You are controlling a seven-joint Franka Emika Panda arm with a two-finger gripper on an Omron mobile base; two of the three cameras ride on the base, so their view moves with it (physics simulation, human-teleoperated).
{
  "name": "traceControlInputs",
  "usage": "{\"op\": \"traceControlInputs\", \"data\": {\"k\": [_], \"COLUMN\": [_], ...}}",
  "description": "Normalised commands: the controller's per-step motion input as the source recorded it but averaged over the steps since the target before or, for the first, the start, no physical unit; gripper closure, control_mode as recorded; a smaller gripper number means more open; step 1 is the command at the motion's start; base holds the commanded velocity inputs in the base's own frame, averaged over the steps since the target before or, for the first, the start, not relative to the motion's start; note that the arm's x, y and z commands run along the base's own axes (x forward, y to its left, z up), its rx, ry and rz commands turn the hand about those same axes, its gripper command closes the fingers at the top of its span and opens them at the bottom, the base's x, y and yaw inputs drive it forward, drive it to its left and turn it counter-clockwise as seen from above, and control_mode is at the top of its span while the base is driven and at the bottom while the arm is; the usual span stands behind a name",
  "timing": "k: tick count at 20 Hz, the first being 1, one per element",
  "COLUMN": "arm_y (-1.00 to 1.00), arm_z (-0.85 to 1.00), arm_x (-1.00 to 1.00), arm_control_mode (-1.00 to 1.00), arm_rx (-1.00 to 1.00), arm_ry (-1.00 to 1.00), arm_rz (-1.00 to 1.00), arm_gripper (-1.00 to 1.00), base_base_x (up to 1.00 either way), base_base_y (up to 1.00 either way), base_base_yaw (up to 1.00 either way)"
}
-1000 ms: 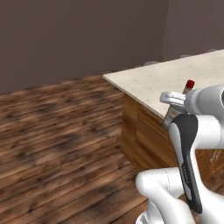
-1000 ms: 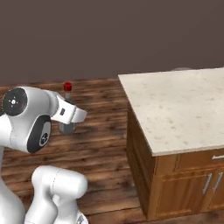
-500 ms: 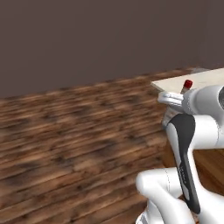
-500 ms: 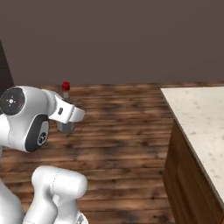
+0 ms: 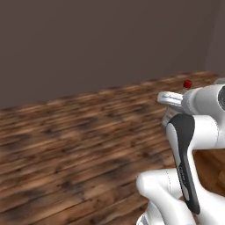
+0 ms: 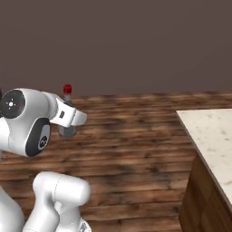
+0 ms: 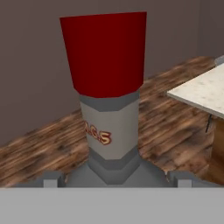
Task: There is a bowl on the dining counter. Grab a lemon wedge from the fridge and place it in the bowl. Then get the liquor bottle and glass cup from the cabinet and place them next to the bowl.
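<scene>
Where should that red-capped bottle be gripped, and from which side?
Around the liquor bottle's wide body just under the neck, from the side with jaws level: it stands upright, and the red cap and neck are narrower. The gripper sits there.

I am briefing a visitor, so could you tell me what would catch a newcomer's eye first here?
The liquor bottle with its red cap looms close before the hand camera, held in the gripper ahead of the white arm. To the right, the dining counter corner juts over the wooden floor.

A dark wooden plank floor (image 5: 66, 149) meets a plain grey-brown wall (image 6: 136, 41).
</scene>
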Motion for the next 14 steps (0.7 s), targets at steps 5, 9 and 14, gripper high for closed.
{"op": "traceControlInputs", "data": {"k": [5,9,14], "arm_y": [0.00,0.00,0.00], "arm_z": [0.00,0.00,0.00], "arm_x": [0.00,0.00,0.00], "arm_control_mode": [1.00,1.00,1.00], "arm_rx": [0.00,0.00,0.00], "arm_ry": [0.00,0.00,0.00], "arm_rz": [0.00,0.00,0.00], "arm_gripper": [1.00,1.00,1.00], "base_base_x": [1.00,1.00,1.00], "base_base_y": [0.31,0.31,0.23], "base_base_yaw": [-0.32,-0.40,-0.43]}}
